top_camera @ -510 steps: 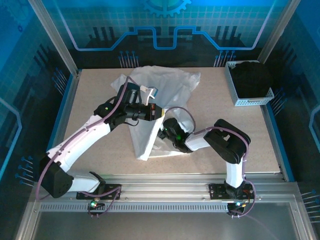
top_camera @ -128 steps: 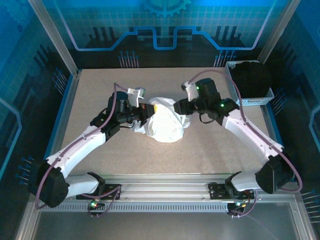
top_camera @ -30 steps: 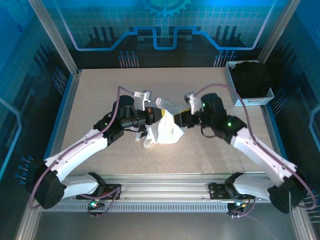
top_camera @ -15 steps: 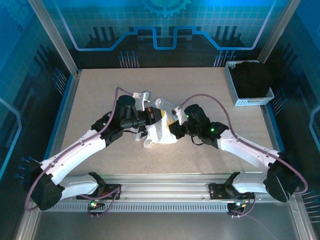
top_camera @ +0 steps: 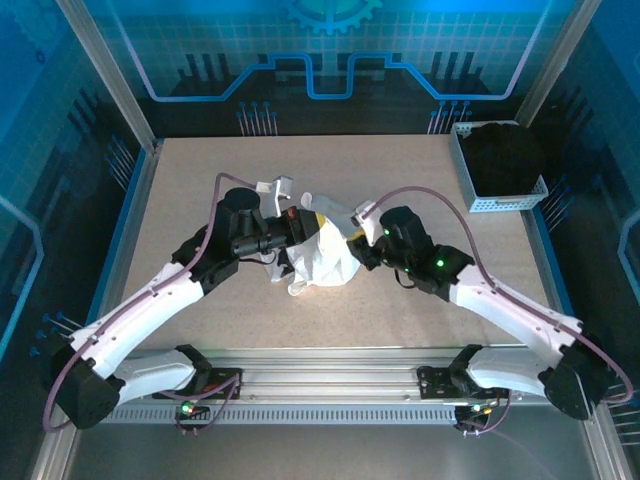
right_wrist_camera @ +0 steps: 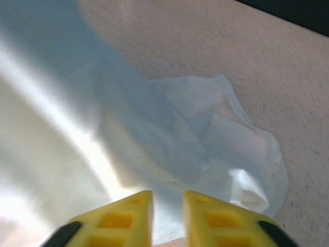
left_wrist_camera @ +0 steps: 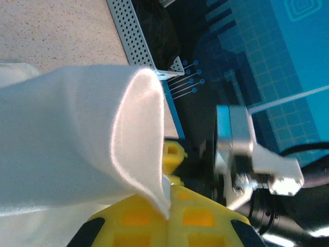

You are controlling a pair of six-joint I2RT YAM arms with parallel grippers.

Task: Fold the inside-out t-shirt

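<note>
Two sets of fingers flanked the inside-out t-shirt [top_camera: 325,258], bunched at the middle of the table [top_camera: 200,180] in the top view: the left fingers [top_camera: 303,222] at its upper left edge, the right fingers [top_camera: 352,232] just beside its right, both equally near, the raised ridge running between them. A basket [top_camera: 505,201] at the far right held a black garment [top_camera: 500,155]. In the left wrist view, the left fingers clamped a white hem fold. In the right wrist view, the right fingers stood nearly together with cloth lying ahead; they were not pinching it.

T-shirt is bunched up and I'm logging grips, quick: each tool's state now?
Left tool: closed on the t-shirt.
Right tool: slightly open, not holding the t-shirt.
</note>
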